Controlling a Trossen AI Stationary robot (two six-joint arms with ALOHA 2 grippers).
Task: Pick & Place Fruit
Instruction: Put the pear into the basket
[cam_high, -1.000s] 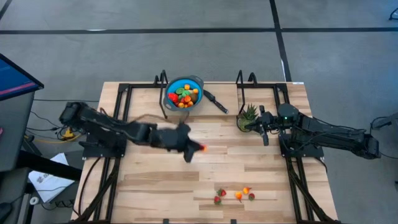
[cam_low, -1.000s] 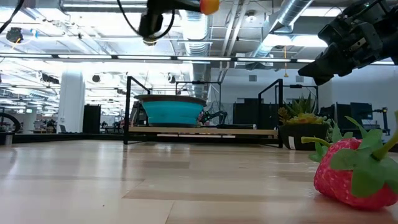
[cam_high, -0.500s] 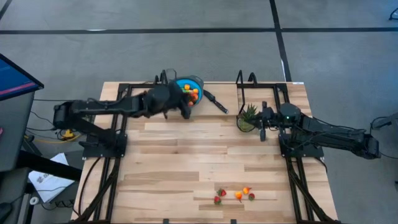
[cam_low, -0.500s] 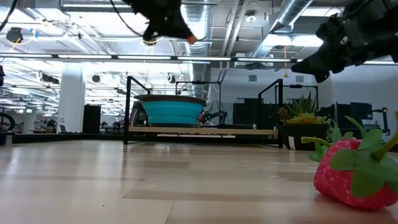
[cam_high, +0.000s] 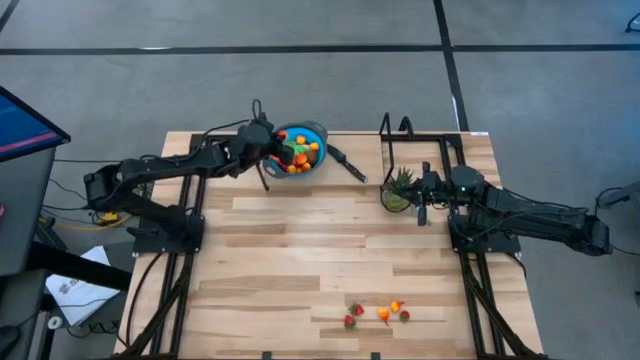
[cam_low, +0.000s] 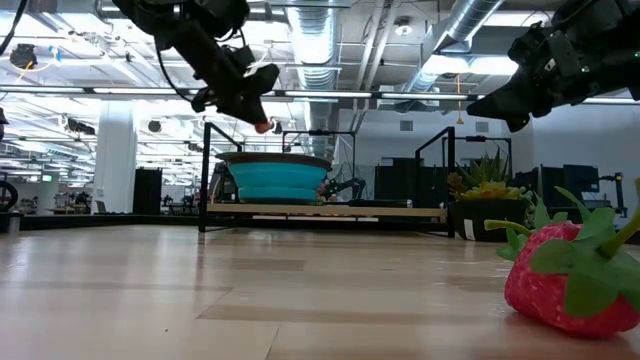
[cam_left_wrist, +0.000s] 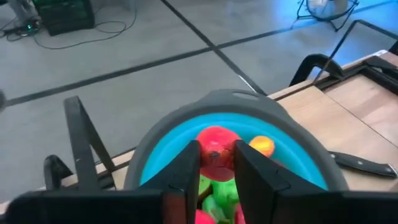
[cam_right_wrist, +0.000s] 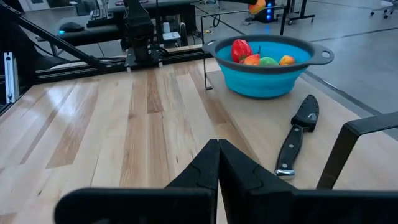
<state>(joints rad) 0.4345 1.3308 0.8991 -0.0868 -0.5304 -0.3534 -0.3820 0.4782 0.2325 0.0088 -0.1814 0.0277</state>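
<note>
The bowl (cam_high: 297, 149) at upper centre is well filled, and the left gripper (cam_high: 272, 146) hangs over it pinching a red-orange fruit (cam_left_wrist: 216, 148) — the right gripper (cam_high: 421, 207) waits pressed shut — while five fruits (cam_high: 378, 314) remain at lower right.

Bright, even light all over, with some blur up close.
You get soft light from the ceiling lamps (cam_low: 70, 92), so the table (cam_high: 330, 250) has only faint shadows. In the low view the lamps glare white, and the near strawberry (cam_low: 568, 270) looks big and a bit soft. In the left wrist view the fingers (cam_left_wrist: 186, 174) are blurry and the bowl (cam_left_wrist: 155, 149) looks soft.
</note>
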